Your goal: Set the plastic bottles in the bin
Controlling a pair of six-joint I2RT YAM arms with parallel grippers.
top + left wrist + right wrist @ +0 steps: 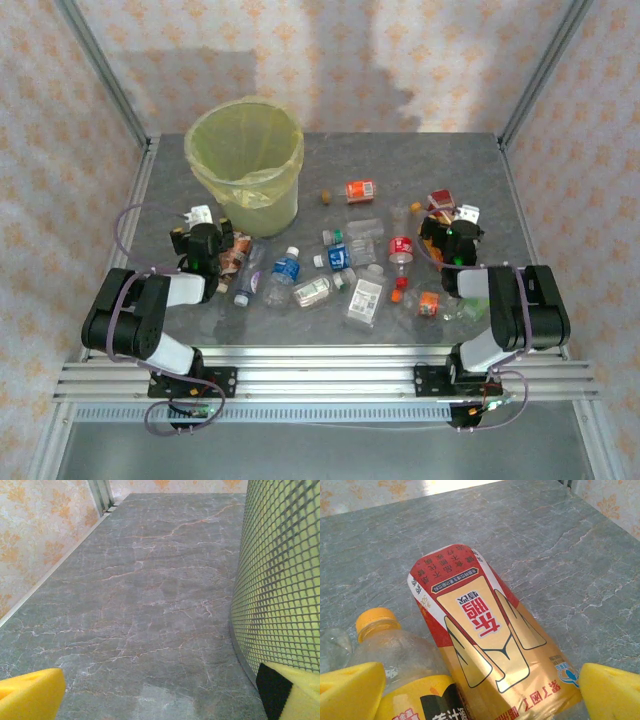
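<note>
The bin (243,165), lined with a yellow-green bag, stands at the back left; its mesh wall (280,580) is close on the right in the left wrist view. Several plastic bottles lie across the table's middle, among them a blue-labelled one (285,270) and a red-labelled one (401,247). My left gripper (203,222) (160,700) is open over bare table beside the bin's base. My right gripper (452,216) (480,695) is open, its yellow fingers (612,690) straddling a red-and-gold-labelled bottle (490,635). An orange-capped, yellow-labelled bottle (400,665) lies against it.
The grey marble table (450,160) has a metal frame and patterned walls on three sides. An orange-labelled bottle (360,190) lies apart behind the main cluster. Bare table lies at the back right and left of the bin.
</note>
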